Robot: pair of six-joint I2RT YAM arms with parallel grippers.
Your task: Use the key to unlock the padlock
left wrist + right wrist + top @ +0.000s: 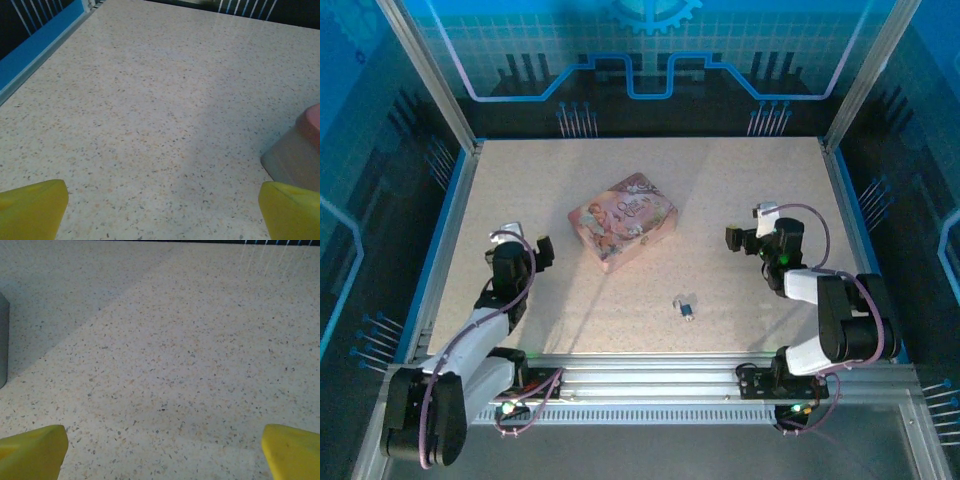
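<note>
The padlock [687,308] lay on the counter [620,330] near its front edge, between the arms; the key was too small to tell apart. Further back, the left claw [527,242] and right claw [750,228] gaped wide, empty. A misjudged pinch could have sent such tiny pieces skidding.

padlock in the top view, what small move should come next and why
Probably swing the right gripper back toward the padlock: it lies untouched on the table, closest to that gripper, which stands open and empty over bare surface.
</note>
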